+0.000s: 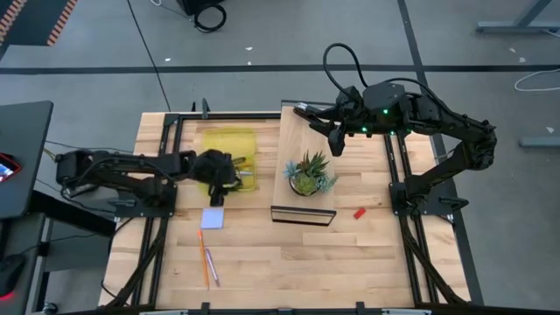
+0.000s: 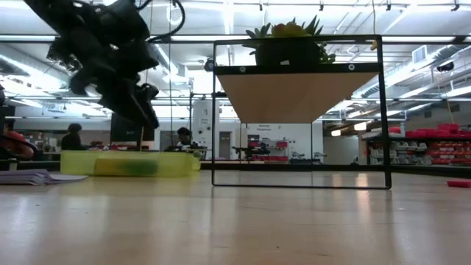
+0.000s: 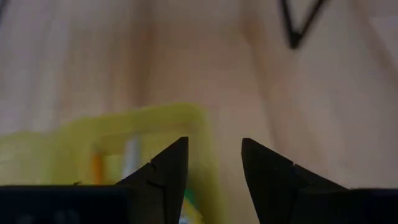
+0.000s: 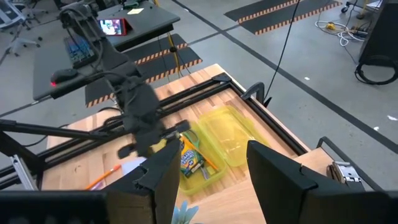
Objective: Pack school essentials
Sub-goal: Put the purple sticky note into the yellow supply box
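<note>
Yellow translucent case (image 1: 227, 149) — crayon box (image 1: 248, 176) lies inside. My left gripper (image 1: 216, 185), jaws parted and empty, hovers over its near edge. Next item, the pale blue pad (image 1: 213, 218), lies just beyond that edge, nearest this arm. Right gripper (image 1: 335, 140) — open, waiting beyond the plant (image 1: 308, 174).
</note>
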